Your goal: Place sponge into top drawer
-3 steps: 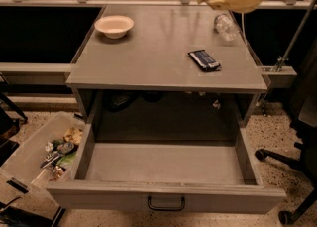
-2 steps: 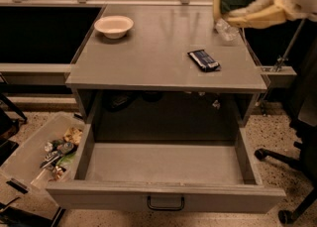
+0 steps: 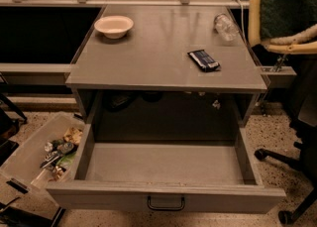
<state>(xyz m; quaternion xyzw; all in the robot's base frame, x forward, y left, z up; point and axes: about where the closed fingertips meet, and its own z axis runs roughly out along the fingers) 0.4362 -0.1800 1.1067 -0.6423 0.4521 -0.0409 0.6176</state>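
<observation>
My gripper (image 3: 278, 22) is at the upper right, above and beyond the right edge of the table top. Its cream fingers (image 3: 254, 20) are shut on the sponge (image 3: 292, 8), whose dark green scouring face is toward the camera. The top drawer (image 3: 163, 164) is pulled fully open at the bottom of the view, and its flat grey bottom is bare. Its dark bar handle (image 3: 166, 203) is centred on the front panel. The gripper and sponge are well above the drawer and to its right.
On the grey table top (image 3: 148, 52) are a white bowl (image 3: 114, 25) at the back left, a dark blue snack wrapper (image 3: 203, 60) right of centre and a clear plastic bottle (image 3: 226, 25) at the back right. A clear bin of clutter (image 3: 34, 151) stands left of the drawer. A chair base (image 3: 292, 161) is at the right.
The gripper with the sponge has moved right and down, off the back right corner of the table, and now turns the sponge's green face to the camera.
</observation>
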